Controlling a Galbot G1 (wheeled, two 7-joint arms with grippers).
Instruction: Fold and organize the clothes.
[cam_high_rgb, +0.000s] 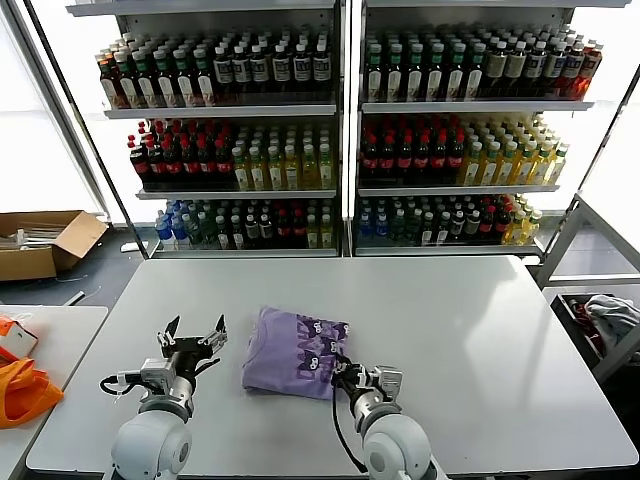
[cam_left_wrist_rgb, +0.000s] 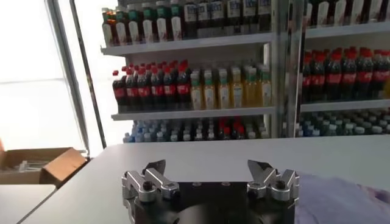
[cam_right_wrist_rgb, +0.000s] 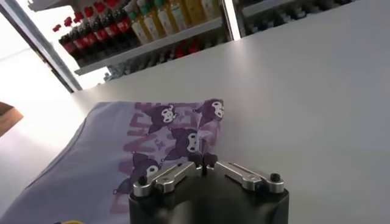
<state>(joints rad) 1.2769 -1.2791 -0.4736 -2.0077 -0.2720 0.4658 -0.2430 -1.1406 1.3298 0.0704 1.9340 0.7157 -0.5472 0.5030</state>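
Lavender T-shirt (cam_high_rgb: 296, 352) folded on table (cam_high_rgb: 480, 330), near edge pinched in right claw (cam_high_rgb: 343, 377); left claw (cam_high_rgb: 190, 340) beside, wide

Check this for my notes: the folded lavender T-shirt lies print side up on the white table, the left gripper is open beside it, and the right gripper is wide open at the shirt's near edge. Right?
Not quite. The right gripper is shut, not wide open: the right wrist view shows its fingertips together at the edge of the lavender T-shirt; whether they pinch cloth cannot be told. The rest holds: the shirt lies folded, print up, on the white table, and the left gripper is open beside it.
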